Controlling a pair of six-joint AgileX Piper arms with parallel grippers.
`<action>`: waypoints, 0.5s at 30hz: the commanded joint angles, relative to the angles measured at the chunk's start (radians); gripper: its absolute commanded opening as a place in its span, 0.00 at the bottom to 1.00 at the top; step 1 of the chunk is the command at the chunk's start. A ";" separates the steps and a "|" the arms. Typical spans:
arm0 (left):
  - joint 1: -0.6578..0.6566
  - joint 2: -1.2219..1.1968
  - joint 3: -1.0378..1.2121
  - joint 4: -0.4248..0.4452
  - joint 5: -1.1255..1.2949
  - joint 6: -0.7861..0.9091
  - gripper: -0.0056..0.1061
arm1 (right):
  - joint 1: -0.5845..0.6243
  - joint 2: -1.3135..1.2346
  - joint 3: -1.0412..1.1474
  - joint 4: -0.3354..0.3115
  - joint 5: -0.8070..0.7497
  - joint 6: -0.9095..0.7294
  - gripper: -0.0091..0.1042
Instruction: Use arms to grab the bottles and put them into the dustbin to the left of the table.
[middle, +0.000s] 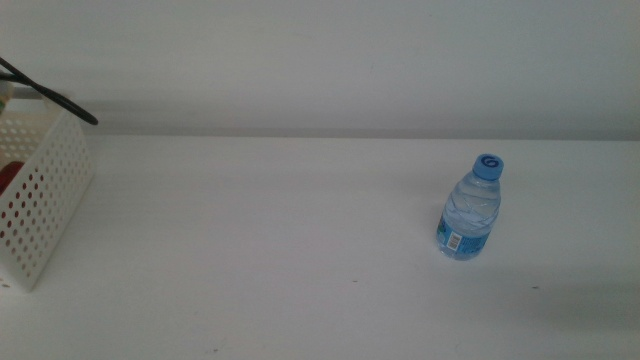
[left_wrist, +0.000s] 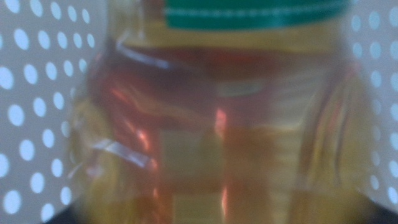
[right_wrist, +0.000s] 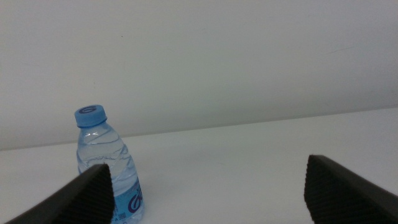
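The tall yellow-liquid bottle (left_wrist: 217, 124) with its green neck label fills the left wrist view at very close range. The dustbin's perforated white walls (left_wrist: 31, 112) stand on both sides of it, so my left gripper is down inside the dustbin, itself almost hidden behind the bottle. In the middle view the dustbin (middle: 45, 195) sits at the far left, with something red (middle: 8, 175) showing through its holes. The small clear water bottle (middle: 470, 208) with a blue cap stands upright at the right of the table. My right gripper (right_wrist: 206, 163) is open, a short way in front of this bottle (right_wrist: 107, 168).
A black cable (middle: 50, 98) runs over the dustbin's top edge. A pale wall stands behind the table. Bare white tabletop lies between the dustbin and the water bottle.
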 joint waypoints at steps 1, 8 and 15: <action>0.002 -0.018 -0.004 -0.015 0.053 -0.005 0.73 | -0.007 -0.030 0.044 -0.001 -0.009 -0.004 0.80; 0.000 -0.036 -0.006 -0.003 0.068 -0.017 0.89 | -0.007 -0.030 0.044 -0.001 -0.009 -0.004 0.80; -0.045 -0.151 -0.006 0.025 0.070 -0.056 0.89 | -0.007 -0.030 0.044 -0.001 -0.009 -0.004 0.80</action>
